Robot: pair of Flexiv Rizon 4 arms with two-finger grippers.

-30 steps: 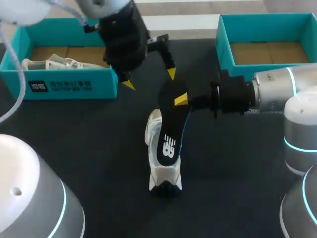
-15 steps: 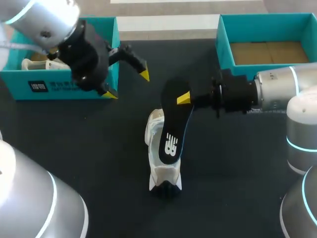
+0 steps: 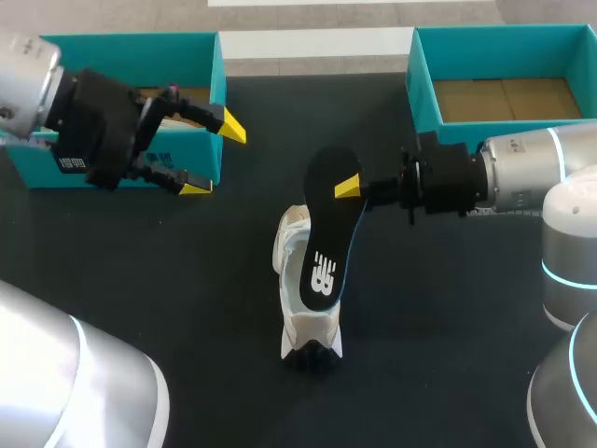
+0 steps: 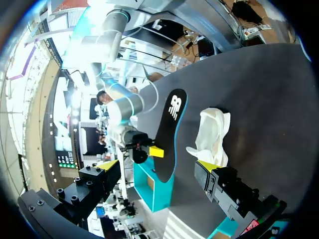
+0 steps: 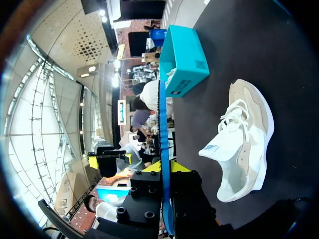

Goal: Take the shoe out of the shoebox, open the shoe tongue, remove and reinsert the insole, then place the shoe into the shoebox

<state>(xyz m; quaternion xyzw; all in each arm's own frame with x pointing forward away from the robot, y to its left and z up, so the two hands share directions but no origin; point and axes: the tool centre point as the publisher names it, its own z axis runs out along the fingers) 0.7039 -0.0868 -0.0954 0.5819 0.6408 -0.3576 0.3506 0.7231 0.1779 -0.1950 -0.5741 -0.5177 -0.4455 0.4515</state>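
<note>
Left gripper (image 3: 215,157), fingers spread and empty, has pulled back from the insole (image 3: 322,252) to beside the left shoebox (image 3: 220,93). The right gripper (image 3: 347,188) alone pinches the insole's end, holding it slanted above the white shoe (image 3: 308,329). Reinsertion looks next.

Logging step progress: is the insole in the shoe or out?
Out. The right gripper is shut on the insole, holding it clear of the shoe; the right wrist view shows a gap between them.
</note>
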